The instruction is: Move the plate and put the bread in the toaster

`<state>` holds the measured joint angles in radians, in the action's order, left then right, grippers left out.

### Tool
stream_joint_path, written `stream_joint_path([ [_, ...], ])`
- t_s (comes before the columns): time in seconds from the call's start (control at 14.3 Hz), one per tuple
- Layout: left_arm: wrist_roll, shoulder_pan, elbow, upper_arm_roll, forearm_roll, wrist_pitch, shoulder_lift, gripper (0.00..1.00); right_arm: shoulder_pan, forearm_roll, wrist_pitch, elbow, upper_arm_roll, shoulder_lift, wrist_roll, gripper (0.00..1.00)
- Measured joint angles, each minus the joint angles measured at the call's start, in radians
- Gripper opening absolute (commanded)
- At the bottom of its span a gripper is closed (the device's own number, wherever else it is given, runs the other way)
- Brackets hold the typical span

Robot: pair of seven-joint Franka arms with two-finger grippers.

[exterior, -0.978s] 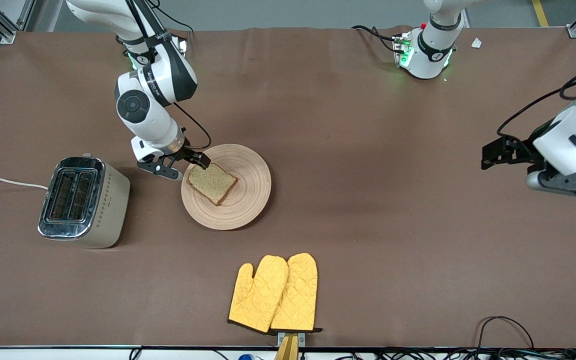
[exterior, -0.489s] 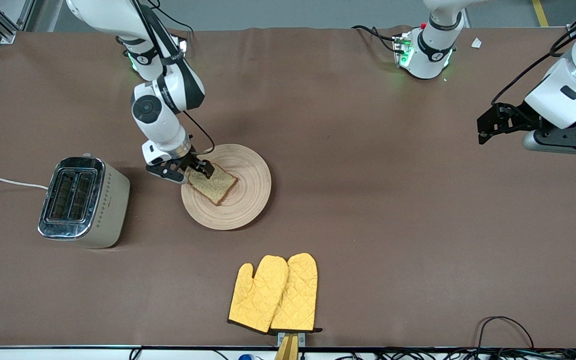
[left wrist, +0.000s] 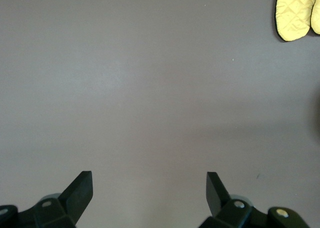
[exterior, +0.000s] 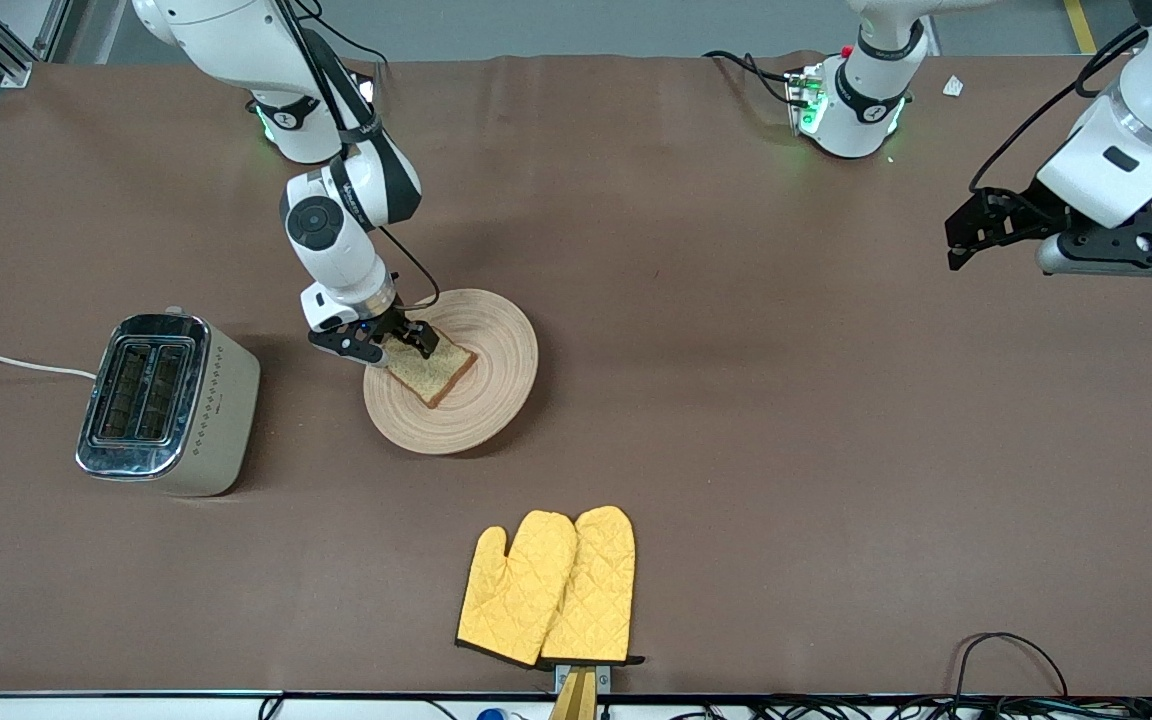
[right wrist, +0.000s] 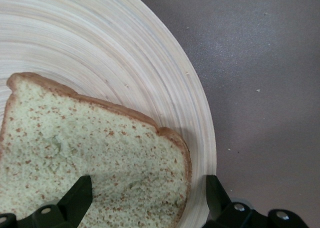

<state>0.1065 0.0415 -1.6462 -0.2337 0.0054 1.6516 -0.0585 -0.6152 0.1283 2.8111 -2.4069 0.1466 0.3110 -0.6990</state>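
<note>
The round wooden plate lies mid-table with the bread on it. The cream toaster stands beside it toward the right arm's end, both slots empty. My right gripper is low at the plate's rim nearest the toaster and open. In the right wrist view the right gripper has one finger over the bread and the other just outside the plate's rim. My left gripper hangs open and empty in the air over the left arm's end of the table, and the left wrist view shows the left gripper above bare brown cloth.
A pair of yellow oven mitts lies near the table's front edge, nearer the front camera than the plate; one mitt shows in the left wrist view. The toaster's white cord trails off the table's end. Cables lie along the front edge.
My right gripper has come down and moved in over the plate's rim and the bread's corner. The plate has shifted slightly. My left arm has drawn up and back toward its base.
</note>
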Motion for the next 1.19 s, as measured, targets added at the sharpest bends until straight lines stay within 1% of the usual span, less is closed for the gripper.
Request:
stream_joint_path([
  [0.07,0.0,-0.017,-0.025,0.021,0.0,0.03,-0.014,1.0,0.0,0.001,-0.005,0.002,0.0,0.0,-0.001,0.87],
  [0.28,0.0,-0.034,-0.095,0.055,-0.013,0.097,-0.046,1.0,0.0,0.009,-0.017,0.009,-0.001,-0.001,-0.003,0.5],
  [0.35,0.0,-0.034,-0.101,0.058,-0.014,0.103,-0.048,1.0,0.0,0.011,-0.017,0.013,-0.004,-0.001,-0.004,0.34],
  [0.42,0.0,-0.034,-0.101,0.059,-0.014,0.108,-0.048,1.0,0.0,0.012,-0.019,0.016,-0.005,-0.003,-0.005,0.21],
  [0.49,0.0,-0.034,-0.098,0.059,-0.014,0.113,-0.048,1.0,0.0,0.012,-0.022,0.016,-0.005,-0.007,-0.005,0.09],
  [0.56,0.0,-0.034,-0.089,0.059,-0.015,0.114,-0.046,1.0,0.0,0.012,-0.027,0.016,-0.005,-0.01,-0.005,0.01],
  [0.84,0.0,-0.038,-0.067,0.057,-0.015,0.112,-0.042,1.0,0.0,0.012,-0.059,0.032,-0.006,-0.016,-0.005,0.0],
  [1.05,0.0,-0.041,-0.066,0.056,-0.015,0.112,-0.04,1.0,0.0,0.012,-0.185,0.092,-0.005,-0.015,-0.005,0.0],
  [1.19,0.0,-0.04,-0.066,0.056,-0.015,0.112,-0.037,1.0,0.0,0.012,-0.233,0.115,-0.005,-0.015,-0.005,0.0],
])
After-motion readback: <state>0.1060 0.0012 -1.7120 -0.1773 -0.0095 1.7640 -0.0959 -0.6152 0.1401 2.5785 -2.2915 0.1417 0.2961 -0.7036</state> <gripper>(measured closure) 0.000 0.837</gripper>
